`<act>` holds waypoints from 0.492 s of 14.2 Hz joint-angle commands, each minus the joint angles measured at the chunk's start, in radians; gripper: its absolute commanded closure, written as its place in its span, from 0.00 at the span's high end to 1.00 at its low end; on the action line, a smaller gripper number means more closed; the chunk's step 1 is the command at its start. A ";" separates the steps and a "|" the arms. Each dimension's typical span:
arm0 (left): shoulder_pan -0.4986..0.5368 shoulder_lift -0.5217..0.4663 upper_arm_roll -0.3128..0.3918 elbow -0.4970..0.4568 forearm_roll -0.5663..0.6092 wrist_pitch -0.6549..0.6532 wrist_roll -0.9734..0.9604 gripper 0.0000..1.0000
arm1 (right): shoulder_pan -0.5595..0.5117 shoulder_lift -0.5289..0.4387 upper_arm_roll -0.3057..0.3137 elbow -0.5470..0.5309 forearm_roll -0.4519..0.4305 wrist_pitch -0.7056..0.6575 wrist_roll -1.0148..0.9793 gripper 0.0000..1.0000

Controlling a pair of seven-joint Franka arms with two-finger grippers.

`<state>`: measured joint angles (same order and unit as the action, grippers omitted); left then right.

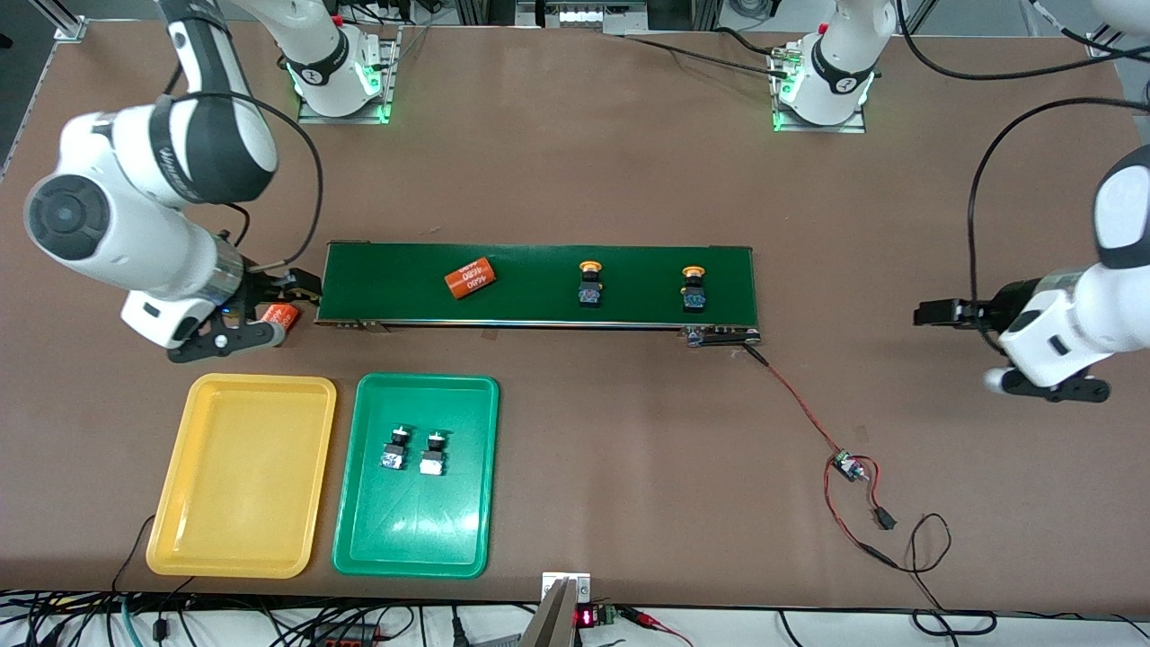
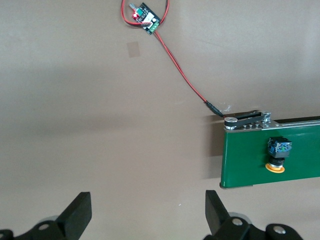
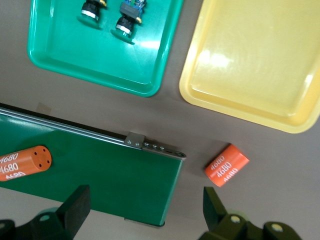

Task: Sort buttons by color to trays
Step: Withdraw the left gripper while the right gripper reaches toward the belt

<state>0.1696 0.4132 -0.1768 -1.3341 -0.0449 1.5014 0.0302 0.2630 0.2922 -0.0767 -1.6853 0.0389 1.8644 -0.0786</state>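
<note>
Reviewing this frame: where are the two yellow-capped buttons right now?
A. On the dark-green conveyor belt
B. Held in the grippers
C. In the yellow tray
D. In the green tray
A. Both yellow-capped buttons stand on the conveyor belt; the yellow tray holds nothing, and the green tray holds only the two green-capped buttons.

Yellow tray (image 1: 241,476); green tray (image 1: 415,474); dark-green belt (image 1: 539,286); 2 orange cylinders (image 1: 471,278), white print.
</note>
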 commanded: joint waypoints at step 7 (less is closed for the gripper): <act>-0.195 -0.427 0.213 -0.442 -0.032 0.229 0.010 1.00 | 0.204 0.070 -0.006 0.018 0.016 0.036 0.260 1.00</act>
<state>0.0343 0.0410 -0.0211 -1.6955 -0.0656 1.7145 0.0334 0.4071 0.3429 -0.0744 -1.6842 0.0421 1.8951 0.1465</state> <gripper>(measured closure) 0.000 0.000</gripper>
